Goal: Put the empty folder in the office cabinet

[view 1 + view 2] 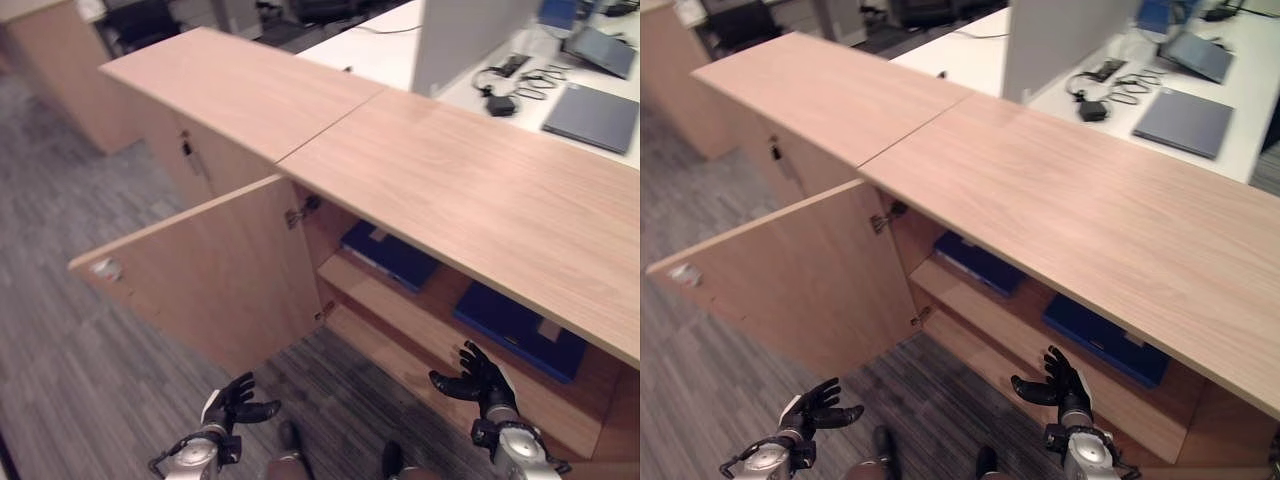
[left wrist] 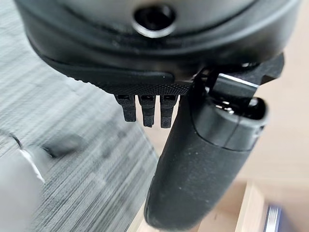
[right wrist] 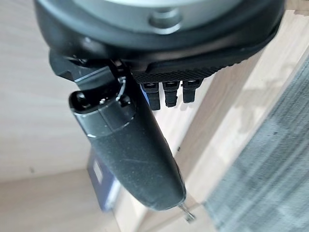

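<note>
In the left eye view the office cabinet (image 1: 470,190) stands with its left door (image 1: 215,275) swung wide toward the robot. Inside lie two dark blue folders: one on the far left of the upper shelf (image 1: 392,255), the other further right on the same shelf. The left hand (image 1: 235,403) hangs low over the grey carpet (image 1: 60,330), near the open door's bottom edge, its fingers loosely spread and holding nothing. The right hand (image 1: 482,378) is raised before the upper shelf, just short of the right-hand folder, fingers spread and empty too.

The right eye view gives the same layout; a white table (image 1: 1200,80) behind the cabinet carries a grey laptop (image 1: 1185,120) and some cables (image 1: 1110,85).

In the left wrist view the hand's fingers (image 2: 147,108) point at the carpet, relaxed and apart from the thumb.

In the right wrist view the fingers (image 3: 169,92) are straight, and a blue folder (image 3: 104,186) shows past the thumb, lying on a shelf.

By my reading, a folder is already inside and released; which of the two is the empty one I cannot tell. What appears left is drawing the arm back and perhaps closing the door.
</note>
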### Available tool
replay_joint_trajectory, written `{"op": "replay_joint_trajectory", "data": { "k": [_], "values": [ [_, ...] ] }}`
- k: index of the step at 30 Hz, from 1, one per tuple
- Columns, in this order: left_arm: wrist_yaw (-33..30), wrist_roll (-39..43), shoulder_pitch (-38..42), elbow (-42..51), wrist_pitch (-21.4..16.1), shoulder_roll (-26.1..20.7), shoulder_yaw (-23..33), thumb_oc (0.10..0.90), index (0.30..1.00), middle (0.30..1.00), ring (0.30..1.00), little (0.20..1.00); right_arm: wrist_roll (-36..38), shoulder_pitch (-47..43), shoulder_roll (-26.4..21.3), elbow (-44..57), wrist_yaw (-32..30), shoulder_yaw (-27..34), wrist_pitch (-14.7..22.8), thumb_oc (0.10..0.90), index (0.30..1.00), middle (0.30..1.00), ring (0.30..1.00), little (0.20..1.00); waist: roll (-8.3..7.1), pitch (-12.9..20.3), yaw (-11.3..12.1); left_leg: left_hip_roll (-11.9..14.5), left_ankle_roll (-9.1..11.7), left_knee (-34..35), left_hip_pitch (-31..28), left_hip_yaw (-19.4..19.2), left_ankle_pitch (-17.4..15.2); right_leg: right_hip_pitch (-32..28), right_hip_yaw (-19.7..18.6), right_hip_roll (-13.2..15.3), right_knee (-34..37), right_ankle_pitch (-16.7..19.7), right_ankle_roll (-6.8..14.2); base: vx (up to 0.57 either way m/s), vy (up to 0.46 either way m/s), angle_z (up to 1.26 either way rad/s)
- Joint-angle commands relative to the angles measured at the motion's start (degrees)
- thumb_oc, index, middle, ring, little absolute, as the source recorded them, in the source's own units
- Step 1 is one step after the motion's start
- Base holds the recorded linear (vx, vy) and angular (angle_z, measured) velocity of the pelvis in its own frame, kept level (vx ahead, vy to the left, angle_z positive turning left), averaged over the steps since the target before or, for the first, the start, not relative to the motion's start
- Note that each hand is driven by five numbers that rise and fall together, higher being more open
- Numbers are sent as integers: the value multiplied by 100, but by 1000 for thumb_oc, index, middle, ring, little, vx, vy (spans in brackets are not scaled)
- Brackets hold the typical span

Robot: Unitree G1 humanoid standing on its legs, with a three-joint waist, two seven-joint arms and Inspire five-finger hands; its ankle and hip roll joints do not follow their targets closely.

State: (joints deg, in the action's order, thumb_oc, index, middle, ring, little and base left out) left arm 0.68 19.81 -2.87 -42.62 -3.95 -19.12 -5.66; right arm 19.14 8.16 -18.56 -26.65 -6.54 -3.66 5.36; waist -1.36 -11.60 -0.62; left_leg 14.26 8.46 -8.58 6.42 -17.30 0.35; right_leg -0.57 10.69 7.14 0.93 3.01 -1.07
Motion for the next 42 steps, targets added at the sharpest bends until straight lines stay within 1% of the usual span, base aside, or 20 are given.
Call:
{"op": "replay_joint_trajectory", "data": {
  "k": [1, 5, 6, 7, 8, 9, 14, 16, 19, 20, 22, 23, 24, 25, 26, 30, 33, 37, 39, 42],
  "values": [
    [35, 278, 198, 1087, -556, -215, 260, 800, 900, 900, 900, 900, -150, -220, 10, 563, 64, 201, 520, 800, 900, 900, 900, 900, 87, 149, -63, 141, -12, -102, -479, 331, 18, -159, -6, 209, -244, -794, 819, -252, -29, 110],
    [33, 401, 174, 1377, -609, -108, 306, 800, 900, 900, 900, 900, -235, -172, 76, 579, 39, 189, 465, 800, 900, 900, 900, 900, 72, 247, -134, 67, 25, -249, -932, 389, -144, -106, 464, 301, -230, -648, 770, -122, 38, 111],
    [16, 382, 201, 1488, -650, -102, 307, 800, 900, 900, 900, 900, -262, -158, 74, 598, 38, 192, 452, 800, 900, 900, 900, 900, 79, 256, -127, -7, 29, -241, -1055, 381, -283, -125, 629, 326, -219, -620, 777, -77, 42, 66],
    [4, 344, 201, 1544, -648, -95, 295, 800, 900, 900, 900, 900, -268, -140, 76, 592, 38, 196, 446, 800, 900, 900, 900, 900, 71, 293, -160, -101, -1, -126, -1117, 310, -349, -125, 765, 360, -190, -587, 781, -131, 145, 65],
    [37, 334, 170, 1783, -622, -74, 289, 800, 900, 900, 900, 900, -330, -140, 88, 573, 10, 229, 396, 800, 900, 900, 900, 900, 87, 328, -175, -139, -27, 131, -1232, -73, -394, -127, 1032, 424, -216, -493, 799, -95, 193, 77],
    [28, 302, 119, 1958, -646, -110, 346, 800, 900, 900, 900, 900, -373, -205, 100, 576, -20, 236, 383, 800, 900, 900, 900, 900, 103, 374, -135, -148, -17, 357, -1306, -224, -374, -127, 1137, 431, -224, -432, 838, -15, 214, 97],
    [42, 138, -76, 2393, -674, -222, 509, 800, 900, 900, 900, 900, -447, -321, 242, 589, -21, 184, 333, 800, 900, 900, 900, 900, 20, 446, 102, -356, -118, 852, -1529, -162, -410, -167, 1174, 533, -270, -276, 1015, 23, 175, 44],
    [55, 88, 41, 2675, -707, -320, 477, 800, 900, 900, 900, 900, -434, -380, 341, 592, -33, 230, 283, 800, 900, 900, 900, 900, 2, 451, 199, -667, -298, 1227, -1481, 167, -366, -89, 1185, 780, -397, -169, 1156, -16, 359, 38],
    [58, 44, 78, 2773, -723, -380, 481, 800, 900, 900, 900, 900, -421, -432, 399, 535, -26, 228, 286, 800, 900, 900, 900, 900, 1, 430, 228, -803, -398, 1313, -1464, 226, -386, 22, 1197, 934, -599, -133, 1234, -25, 225, 51],
    [69, 24, 112, 2830, -745, -428, 492, 800, 900, 900, 900, 900, -426, -408, 482, 498, 20, 208, 273, 800, 900, 900, 900, 900, 39, 346, 227, -901, -483, 1358, -1525, 233, -485, 160, 1132, 1106, -1098, -124, 1351, -1, 166, 4],
    [74, 32, 123, 2819, -748, -438, 514, 800, 900, 900, 900, 900, -419, -407, 516, 464, 58, 188, 261, 800, 900, 900, 900, 900, 34, 320, 210, -940, -508, 1358, -1533, 235, -487, 286, 1002, 1146, -1253, -60, 1371, 0, 127, 0],
    [59, 45, 176, 2760, -772, -424, 485, 800, 900, 900, 900, 900, -366, -320, 567, 466, 101, 206, 250, 800, 900, 900, 900, 900, 91, 258, 74, -956, -546, 1358, -1570, 337, -497, 509, 411, 844, -1400, -174, 1368, 36, 91, -2],
    [52, 55, 182, 2751, -776, -410, 478, 800, 900, 900, 900, 900, -350, -271, 571, 479, 118, 208, 258, 800, 900, 900, 900, 900, 125, 245, 34, -955, -562, 1358, -1606, 361, -519, 563, 189, 673, -1401, -330, 1361, 39, 87, 10],
    [52, 55, 185, 2751, -777, -409, 479, 800, 900, 900, 900, 900, -349, -274, 571, 481, 118, 209, 257, 800, 900, 900, 900, 900, 124, 257, 40, -953, -559, 1358, -1581, 354, -494, 581, 185, 666, -1378, -297, 1350, 39, 32, 25],
    [41, 104, 228, 2708, -777, -381, 431, 800, 900, 900, 900, 900, -270, -196, 578, 476, 116, 232, 288, 800, 900, 900, 900, 900, 151, 220, -21, -964, -579, 1358, -1524, 427, -417, 659, -77, 422, -1230, -408, 1277, 1, -17, 30],
    [100, 172, 266, 2668, -781, -322, 395, 800, 900, 900, 900, 900, -191, -43, 588, 374, 100, 313, 323, 800, 900, 900, 900, 900, 138, 299, -102, -984, -559, 1358, -1408, 507, -393, 495, -243, 329, -720, -348, 1191, 37, -77, 30],
    [142, 226, 224, 2702, -757, -268, 414, 800, 900, 900, 900, 900, -179, 4, 533, 320, 99, 338, 316, 800, 900, 900, 900, 900, 162, 360, -117, -950, -517, 1358, -1432, 493, -376, 348, -196, 274, -479, -304, 1149, 70, -96, -9],
    [282, 345, 106, 2771, -737, -107, 392, 800, 900, 900, 900, 900, -247, 111, 303, 242, 179, 331, 298, 800, 900, 900, 900, 900, 271, 415, -192, -745, -347, 1272, -1751, 349, -346, -123, -73, 15, -54, -371, 1007, 132, -222, -10],
    [253, 421, 254, 2678, -756, -69, 346, 800, 900, 900, 900, 900, -269, 87, 106, 330, 271, 283, 345, 800, 900, 900, 900, 900, 265, 283, -269, -525, -125, 278, -1430, 218, -417, -259, -59, -43, 2, -522, 864, 4, -212, -25],
    [181, 467, 417, 2596, -785, -63, 276, 800, 900, 900, 900, 900, -297, 64, -36, 320, 265, 237, 340, 800, 900, 900, 900, 900, 211, 130, -266, -344, 9, -839, -960, 433, -56, -423, -86, -93, 86, -580, 688, 17, -131, -32]
  ]
}}
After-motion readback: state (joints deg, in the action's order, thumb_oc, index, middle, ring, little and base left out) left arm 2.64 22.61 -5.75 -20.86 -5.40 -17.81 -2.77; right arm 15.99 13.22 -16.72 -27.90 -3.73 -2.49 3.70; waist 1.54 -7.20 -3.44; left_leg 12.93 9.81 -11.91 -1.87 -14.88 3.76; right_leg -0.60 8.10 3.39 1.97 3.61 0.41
